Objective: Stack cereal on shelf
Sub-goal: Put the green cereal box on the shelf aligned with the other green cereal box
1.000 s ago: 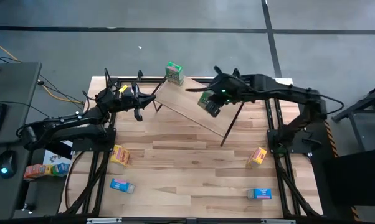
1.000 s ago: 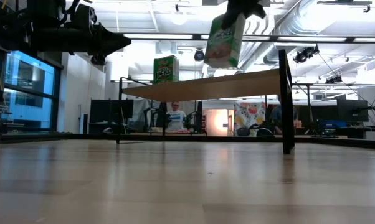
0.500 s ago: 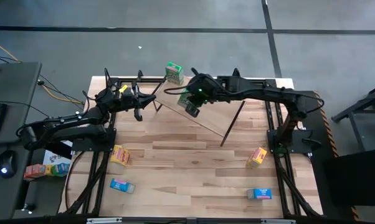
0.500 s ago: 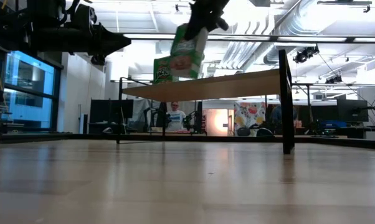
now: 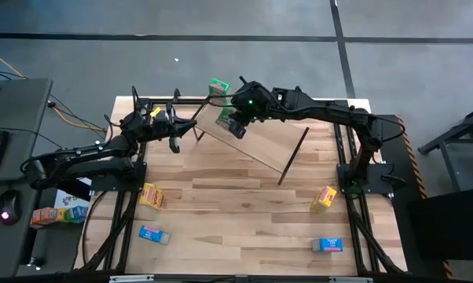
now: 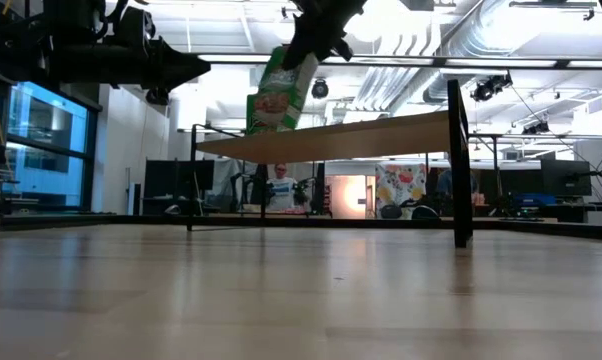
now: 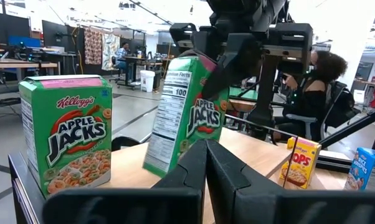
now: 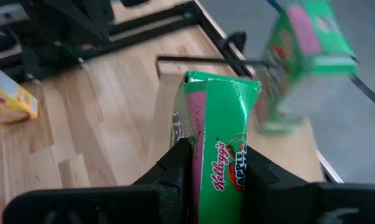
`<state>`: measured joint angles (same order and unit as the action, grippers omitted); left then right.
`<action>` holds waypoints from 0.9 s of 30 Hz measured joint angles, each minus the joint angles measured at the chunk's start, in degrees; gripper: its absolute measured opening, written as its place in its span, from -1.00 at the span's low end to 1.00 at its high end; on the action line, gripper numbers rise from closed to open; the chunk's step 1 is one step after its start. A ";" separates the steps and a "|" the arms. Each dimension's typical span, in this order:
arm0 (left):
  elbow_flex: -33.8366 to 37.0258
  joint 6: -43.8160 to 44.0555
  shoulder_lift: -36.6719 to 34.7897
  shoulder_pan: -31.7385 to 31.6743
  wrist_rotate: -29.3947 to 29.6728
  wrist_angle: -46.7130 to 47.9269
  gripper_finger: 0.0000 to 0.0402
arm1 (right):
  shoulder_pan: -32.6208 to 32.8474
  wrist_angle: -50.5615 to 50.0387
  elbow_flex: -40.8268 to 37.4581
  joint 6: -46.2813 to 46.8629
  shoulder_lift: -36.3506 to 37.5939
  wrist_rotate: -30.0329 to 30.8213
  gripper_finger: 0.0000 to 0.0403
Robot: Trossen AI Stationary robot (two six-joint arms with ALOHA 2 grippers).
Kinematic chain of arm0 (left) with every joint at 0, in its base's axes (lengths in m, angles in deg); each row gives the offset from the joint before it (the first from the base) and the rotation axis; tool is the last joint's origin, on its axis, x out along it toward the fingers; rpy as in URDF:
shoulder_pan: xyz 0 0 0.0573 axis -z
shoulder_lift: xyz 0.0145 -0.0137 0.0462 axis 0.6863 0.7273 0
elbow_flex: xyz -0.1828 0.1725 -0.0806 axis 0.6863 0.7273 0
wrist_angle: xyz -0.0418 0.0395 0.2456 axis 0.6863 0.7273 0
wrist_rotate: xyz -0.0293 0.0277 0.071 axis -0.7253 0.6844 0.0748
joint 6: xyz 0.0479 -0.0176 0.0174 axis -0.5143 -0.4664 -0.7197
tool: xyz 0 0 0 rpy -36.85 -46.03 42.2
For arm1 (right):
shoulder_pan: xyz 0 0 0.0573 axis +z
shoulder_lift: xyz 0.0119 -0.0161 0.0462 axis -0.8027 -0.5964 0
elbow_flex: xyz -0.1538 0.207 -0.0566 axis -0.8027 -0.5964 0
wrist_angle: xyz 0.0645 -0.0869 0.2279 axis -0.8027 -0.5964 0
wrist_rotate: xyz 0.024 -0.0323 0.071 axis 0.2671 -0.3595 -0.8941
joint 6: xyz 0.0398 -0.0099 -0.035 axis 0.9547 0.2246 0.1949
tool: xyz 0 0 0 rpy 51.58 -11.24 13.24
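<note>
High view: the right claw (image 5: 236,126) pinches a green cereal box (image 5: 225,119) over the far end of the shelf (image 5: 256,141), just beside a second green box (image 5: 218,85). The left claw (image 5: 176,143) waits, pressed together, near the shelf's left corner.

Low view: the held box (image 6: 279,90) hangs tilted above the board.

Left wrist view: Apple Jacks box (image 7: 186,115) leans beside its upright twin (image 7: 66,134).

Right wrist view: fingers (image 8: 182,163) squeeze the broad faces. The thin cardboard is probably light and crushable, so gripping the broad faces gently looks best.
</note>
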<state>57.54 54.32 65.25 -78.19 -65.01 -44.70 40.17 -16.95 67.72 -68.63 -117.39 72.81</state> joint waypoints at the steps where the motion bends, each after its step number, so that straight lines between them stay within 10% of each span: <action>1: 0.00 0.00 0.00 0.02 0.00 0.00 -1.00 | -0.11 0.58 -0.09 -0.49 -0.44 -0.51 -0.67; 27: 0.00 0.00 0.22 0.02 -0.02 0.02 -1.00 | -1.01 8.13 1.05 -9.31 -2.65 1.13 -0.02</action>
<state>57.54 54.32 65.46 -78.17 -65.04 -44.68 39.17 -8.83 68.77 -77.94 -120.05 73.94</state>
